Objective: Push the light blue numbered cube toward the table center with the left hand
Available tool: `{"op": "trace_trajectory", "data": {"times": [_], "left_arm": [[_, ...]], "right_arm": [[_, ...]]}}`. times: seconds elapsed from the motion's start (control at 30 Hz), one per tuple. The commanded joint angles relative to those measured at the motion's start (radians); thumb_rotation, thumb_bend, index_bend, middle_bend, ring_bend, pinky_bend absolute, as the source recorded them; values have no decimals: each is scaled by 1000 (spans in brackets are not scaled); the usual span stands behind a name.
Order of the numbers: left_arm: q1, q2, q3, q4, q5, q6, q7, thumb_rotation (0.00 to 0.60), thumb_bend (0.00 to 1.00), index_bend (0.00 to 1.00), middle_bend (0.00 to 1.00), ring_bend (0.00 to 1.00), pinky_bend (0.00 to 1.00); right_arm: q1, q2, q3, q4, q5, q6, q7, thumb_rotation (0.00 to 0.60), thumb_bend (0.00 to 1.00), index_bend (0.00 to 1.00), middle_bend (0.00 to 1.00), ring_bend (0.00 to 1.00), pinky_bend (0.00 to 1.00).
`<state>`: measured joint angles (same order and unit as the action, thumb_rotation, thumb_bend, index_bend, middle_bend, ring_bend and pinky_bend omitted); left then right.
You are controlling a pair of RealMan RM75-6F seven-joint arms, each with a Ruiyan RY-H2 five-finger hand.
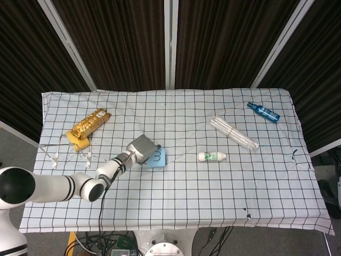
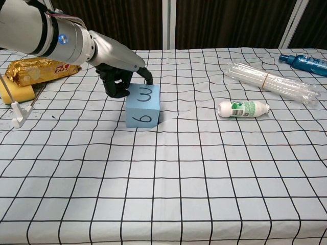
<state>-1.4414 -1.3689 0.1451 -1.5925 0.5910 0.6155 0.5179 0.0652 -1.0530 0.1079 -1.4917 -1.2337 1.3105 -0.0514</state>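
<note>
The light blue numbered cube [image 1: 156, 158] [image 2: 143, 106] stands left of the table's middle, showing a 3 on top and a 6 on its near face. My left hand [image 1: 140, 149] [image 2: 120, 75] sits at the cube's left rear edge, fingers curled down and touching it, holding nothing. The grey forearm reaches in from the left. My right hand shows partly at the right edge of the head view.
A gold snack pack [image 1: 91, 121] [image 2: 38, 69] and a yellow sponge [image 2: 15, 92] lie at the far left. A small white bottle [image 1: 212, 156] [image 2: 243, 108], a clear tube bundle [image 1: 233, 133] [image 2: 271, 81] and a blue spray bottle [image 1: 263, 112] [image 2: 304, 62] lie to the right.
</note>
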Motion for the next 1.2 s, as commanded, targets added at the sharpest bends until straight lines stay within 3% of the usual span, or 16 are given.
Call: {"op": "trace_trajectory", "data": {"times": [0.03,0.53,0.8,0.93,1.03,1.1,1.2], "left_arm": [[-1,-3,0,2,-2,3,2,600,515,197,806,837,814],[23,24,-16,-17,21,53,0,600,516,169,801,836,814],[66,76,-20,-70,13,169,18,600,501,168,803,836,814],[140,133,-15,-141,63,319,19,600,440,168,794,828,813],[247,187,2,-203,172,492,-3,600,363,182,742,781,776],[319,216,25,-234,255,599,-13,600,315,198,663,691,712],[447,249,73,-252,403,783,-13,600,240,209,482,441,554]], "right_arm": [[0,1,0,1,3,-4,1,600,156,0,0,0,0],[2,6,0,-10,2,-3,-4,600,157,0,0,0,0],[0,13,1,-29,-7,11,-12,600,158,0,0,0,0],[-2,17,1,-36,-14,19,-12,600,158,0,0,0,0],[-3,19,1,-40,-21,27,-10,600,158,0,0,0,0],[-4,20,1,-42,-28,33,-8,600,158,0,0,0,0],[-6,25,0,-51,-46,48,-6,600,157,0,0,0,0]]}}
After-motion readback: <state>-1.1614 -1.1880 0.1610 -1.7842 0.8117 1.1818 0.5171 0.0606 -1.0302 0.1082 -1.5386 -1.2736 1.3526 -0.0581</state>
